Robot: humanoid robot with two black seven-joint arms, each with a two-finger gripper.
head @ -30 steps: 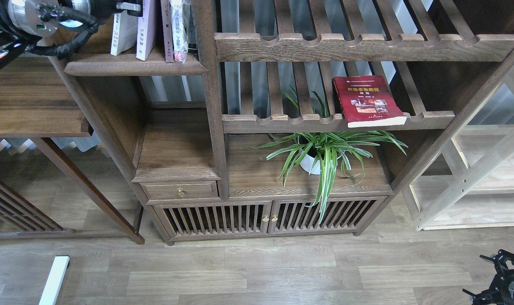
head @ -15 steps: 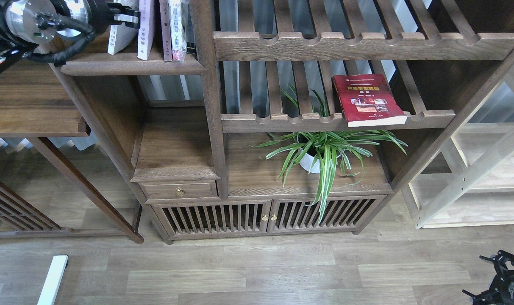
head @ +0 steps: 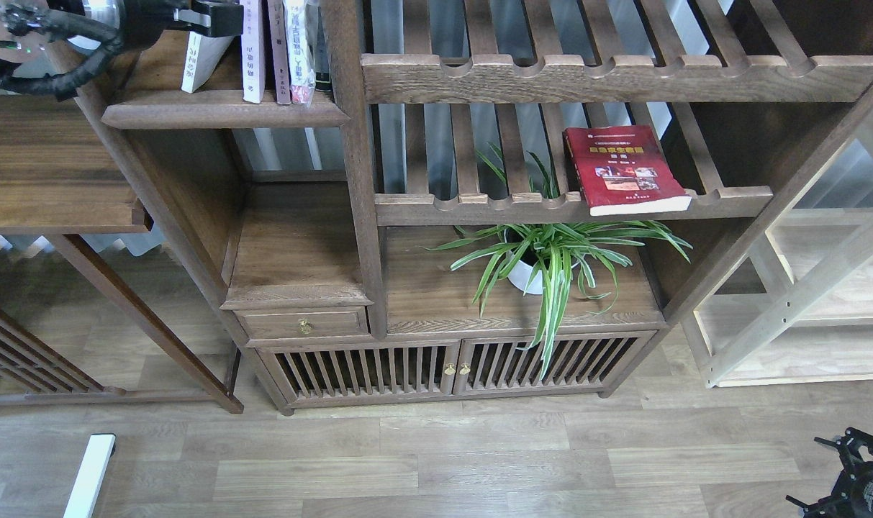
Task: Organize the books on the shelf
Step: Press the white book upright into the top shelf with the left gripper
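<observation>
The shelf (head: pixel 220 114) is a dark-brown board with a rounded lip at upper left. Several books stand on it: a white-spined book (head: pixel 198 65) leaning right, an upright pale lavender-white book (head: pixel 252 54), a dark-spined one (head: pixel 280 57) and a plastic-wrapped one (head: pixel 299 54). My left gripper (head: pixel 209 18) is at the top of the white-spined book; its fingers are in view just inside the frame edge, but its grip is unclear. A red book (head: pixel 627 169) with a gold title lies flat on a slatted rack. My right gripper (head: pixel 850 464) hangs low at bottom right, small and dark.
A potted spider plant (head: pixel 551 259) stands on the cabinet top below the red book. Slatted racks (head: pixel 616 75) with scalloped rails fill the upper right. A pale wood unit (head: pixel 803 302) stands at right, a dark side table (head: pixel 47 173) at left. A white bar (head: pixel 91 475) lies on the floor.
My left gripper has shifted right and up along the book tops. The lavender-white book now stands upright against its neighbours, and the white-spined book still leans. The right arm is still.
</observation>
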